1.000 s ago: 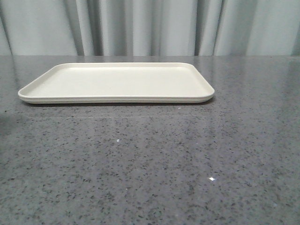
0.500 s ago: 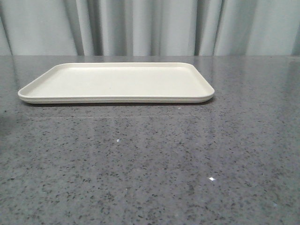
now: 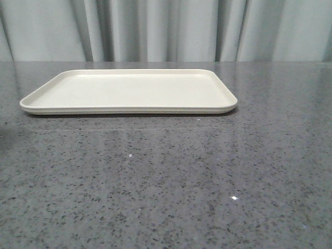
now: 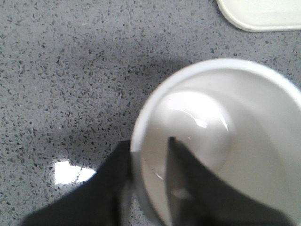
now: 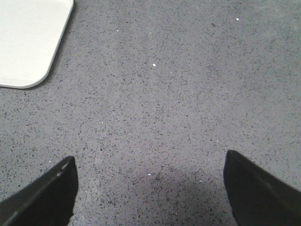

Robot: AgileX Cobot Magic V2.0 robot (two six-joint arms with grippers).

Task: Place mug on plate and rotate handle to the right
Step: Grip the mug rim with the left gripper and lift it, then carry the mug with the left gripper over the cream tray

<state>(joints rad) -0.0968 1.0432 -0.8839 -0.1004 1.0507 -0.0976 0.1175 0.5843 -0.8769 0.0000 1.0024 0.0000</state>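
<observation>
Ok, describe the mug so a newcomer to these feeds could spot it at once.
On the speckled grey table, just off a corner of the cream plate, sits the mug. It is the white round cup, empty and glossy inside, with the left claw straddling its rim.

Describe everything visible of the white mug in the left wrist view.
The glossy white ceramic-looking mug is seen from above, mouth open toward the camera. Its thick rounded rim and smooth, empty inside show, with bright glare on the bottom. The left claw grips its wall, one black finger inside, one outside. Speckled grey stone tabletop lies beneath; whether the mug touches it cannot be told. A corner of the cream-coloured rectangular tray lies apart. No handle or print shows.
</observation>
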